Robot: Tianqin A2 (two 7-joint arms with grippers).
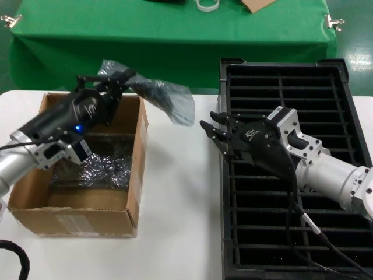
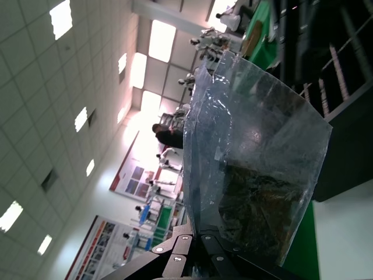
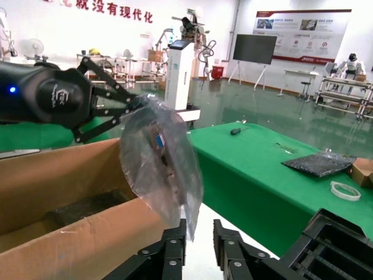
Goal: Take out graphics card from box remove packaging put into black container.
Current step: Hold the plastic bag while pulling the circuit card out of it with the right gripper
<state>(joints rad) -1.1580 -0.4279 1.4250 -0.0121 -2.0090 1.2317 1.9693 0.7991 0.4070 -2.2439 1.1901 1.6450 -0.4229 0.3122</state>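
1. While our left gripper [image 1: 119,79] hangs over the far edge of the box [image 1: 81,224], its jaws are clenched on one end of the bag [image 1: 166,96], which is lifted clear of the box and droops toward 3 o'clock.
2. We see the bag again in the left wrist view [image 2: 256,151], rising from the jaws, translucent and creased, with a dark flat shape in its lower part that we take to be the card [image 2: 256,204]; we cannot make out its details.
3. From the right wrist view the bag [image 3: 160,166] hangs in the air beside the box [image 3: 70,192], pinched by the left gripper [image 3: 137,105]; something flat with a pale edge shows inside it.
4. Our right gripper [image 1: 218,134] sits at about 3 o'clock from the bag, over the near-left edge of the tray [image 1: 326,76], pointing toward the bag; its jaws are released and hold nothing.
5. The bag's free end is near the right gripper's fingertips [image 3: 172,251] but apart from them.
6. Inside the box, on its floor, lies more crinkled silver plastic [image 1: 102,169].
7. The box stands at 9 o'clock on the white bench [image 1: 180,233], the tray at 3 o'clock, its slots black and ribbed.
8. At 12 o'clock, beyond the bench, a green-covered table [image 1: 175,41] carries a roll of tape [image 1: 208,4].
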